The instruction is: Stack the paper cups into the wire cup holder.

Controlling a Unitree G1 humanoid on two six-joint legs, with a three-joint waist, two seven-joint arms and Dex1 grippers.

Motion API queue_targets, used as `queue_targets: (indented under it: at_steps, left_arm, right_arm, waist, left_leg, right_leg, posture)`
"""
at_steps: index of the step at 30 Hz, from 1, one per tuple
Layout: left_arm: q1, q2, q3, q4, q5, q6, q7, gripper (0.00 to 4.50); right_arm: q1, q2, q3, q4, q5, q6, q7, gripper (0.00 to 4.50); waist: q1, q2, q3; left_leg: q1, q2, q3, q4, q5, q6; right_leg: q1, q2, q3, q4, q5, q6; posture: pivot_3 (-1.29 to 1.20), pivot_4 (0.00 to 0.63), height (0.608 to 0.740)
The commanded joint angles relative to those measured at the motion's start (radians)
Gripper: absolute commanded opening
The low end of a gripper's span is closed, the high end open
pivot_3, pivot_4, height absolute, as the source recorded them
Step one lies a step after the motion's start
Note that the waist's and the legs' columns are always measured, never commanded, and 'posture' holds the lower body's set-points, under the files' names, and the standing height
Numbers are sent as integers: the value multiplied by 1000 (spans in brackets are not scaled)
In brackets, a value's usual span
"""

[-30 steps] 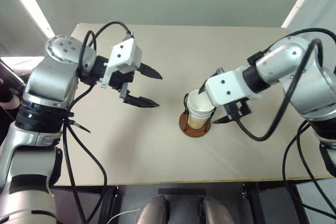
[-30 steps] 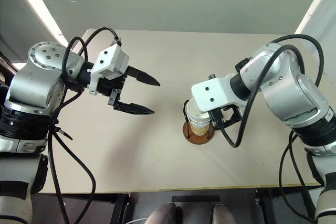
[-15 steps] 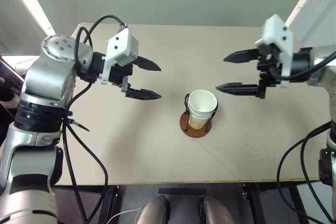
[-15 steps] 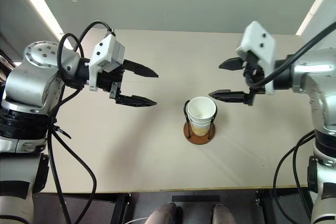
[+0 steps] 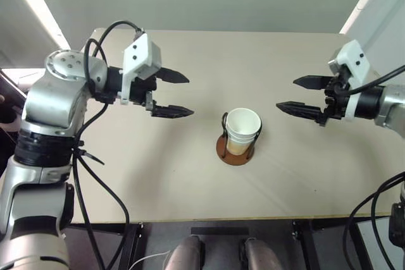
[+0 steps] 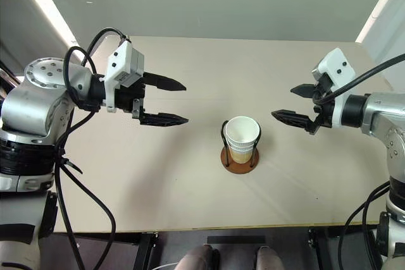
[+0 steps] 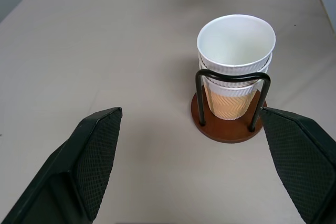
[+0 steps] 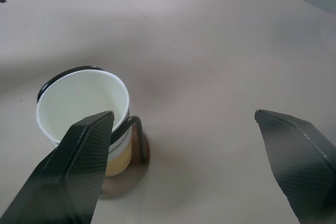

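The paper cups [image 5: 243,129] stand nested in one stack inside the wire cup holder [image 5: 235,152], whose reddish-brown disc base rests near the middle of the table. The stack also shows in the left wrist view as paper cups [image 7: 235,61] behind a black wire loop of the holder [image 7: 229,129]. My left gripper [image 5: 185,94] hovers open to the left of the stack, pointing toward it, with nothing between its fingers. My right gripper [image 5: 288,94] hovers open to the right of the stack, also empty, pointing back at it.
The beige table [image 5: 190,175] carries nothing else around the holder. Its front edge [image 5: 209,222] runs along the bottom of the head views. A grey wall lies beyond the far edge.
My right gripper has pulled away from the cup stack to the right, rolling so its fingers stand one above the other. The left gripper has only turned a little in place.
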Motion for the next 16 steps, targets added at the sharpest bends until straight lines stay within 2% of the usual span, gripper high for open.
queue_targets:
  at_steps: [1, 16]
  left_arm:
    - [2, 15, 40, -37, -20, 9, 11, 4500]
    - [-4, 2, 30, -14, -18, -7, 24, 4500]
  right_arm:
    - [-8, -6, -66, 5, 40, -8, -42, 4455]
    - [10, -3, -126, -6, 193, 47, -166, 4455]
  waist:
    - [2, 0, 0]
    - [2, 0, 0]
  left_leg:
    - [0, 0, 0, 0, 0, 0]
    - [0, 0, 0, 0, 0, 0]
  right_leg:
    - [0, 0, 0, 0, 0, 0]
    - [0, 0, 0, 0, 0, 0]
  posture:
    - [0, 150, 740]
    - [0, 150, 740]
